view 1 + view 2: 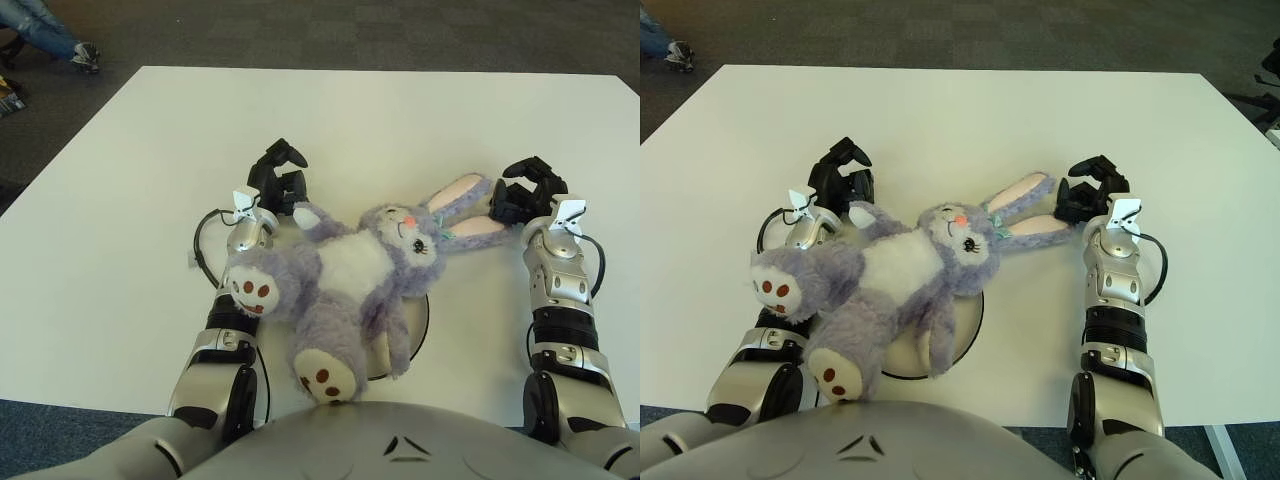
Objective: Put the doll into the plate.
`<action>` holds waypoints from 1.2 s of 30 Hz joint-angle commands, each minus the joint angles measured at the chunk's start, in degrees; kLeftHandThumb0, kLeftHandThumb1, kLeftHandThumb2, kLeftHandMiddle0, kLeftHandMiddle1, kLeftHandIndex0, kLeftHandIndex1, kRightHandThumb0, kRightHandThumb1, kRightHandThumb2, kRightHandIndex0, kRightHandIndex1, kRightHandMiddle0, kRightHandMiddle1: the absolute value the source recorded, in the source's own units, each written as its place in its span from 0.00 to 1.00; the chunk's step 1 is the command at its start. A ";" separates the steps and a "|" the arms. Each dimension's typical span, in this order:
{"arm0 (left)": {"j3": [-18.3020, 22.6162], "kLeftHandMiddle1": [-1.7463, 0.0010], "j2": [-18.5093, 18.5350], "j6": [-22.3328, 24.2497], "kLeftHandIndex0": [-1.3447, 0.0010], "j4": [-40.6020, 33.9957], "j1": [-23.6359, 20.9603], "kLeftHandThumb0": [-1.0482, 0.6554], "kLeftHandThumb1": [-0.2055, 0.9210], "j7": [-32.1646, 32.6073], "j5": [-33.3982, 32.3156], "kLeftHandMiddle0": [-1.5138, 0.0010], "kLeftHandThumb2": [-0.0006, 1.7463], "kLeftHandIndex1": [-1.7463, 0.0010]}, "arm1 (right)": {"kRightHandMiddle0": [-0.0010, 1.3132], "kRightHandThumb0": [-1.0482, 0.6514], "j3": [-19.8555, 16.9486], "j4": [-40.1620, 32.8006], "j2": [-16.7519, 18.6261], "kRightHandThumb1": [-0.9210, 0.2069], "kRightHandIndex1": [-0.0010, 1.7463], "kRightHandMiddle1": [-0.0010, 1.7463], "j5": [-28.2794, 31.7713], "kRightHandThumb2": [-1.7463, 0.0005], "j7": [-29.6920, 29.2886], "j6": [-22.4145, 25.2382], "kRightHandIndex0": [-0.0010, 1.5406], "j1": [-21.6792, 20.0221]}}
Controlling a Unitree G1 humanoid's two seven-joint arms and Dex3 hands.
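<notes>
Plush doll [350, 280] sprawls soft and floppy across plate [424, 318]; right hand [525, 190] curls beside its ears, holding nothing; left hand [278, 178] likewise empty; grip torso.

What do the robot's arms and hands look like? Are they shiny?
Yes, quite shiny. Both arms are silver-grey metal segments joined by black ringed joints. The left hand and right hand are black, with chunky jointed fingers. Each wrist carries a small white tag, and a thin black cable loops out beside each forearm.
</notes>
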 commanded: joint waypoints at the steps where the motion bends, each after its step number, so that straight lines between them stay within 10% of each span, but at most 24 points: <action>1: -0.03 0.00 -0.17 0.11 0.52 0.71 2.71 0.32 0.43 0.06 0.01 0.14 0.79 0.00 | 0.47 0.61 0.24 -1.42 0.39 0.82 0.96 1.00 1.09 0.05 0.60 1.55 0.56 1.91; 36: 0.00 0.00 0.19 -0.39 0.51 1.35 2.59 0.32 0.41 -0.75 -0.11 0.15 0.80 0.00 | 0.50 0.61 4.17 -7.45 0.79 0.85 0.96 1.00 -0.85 0.03 -0.37 6.86 0.59 4.25</action>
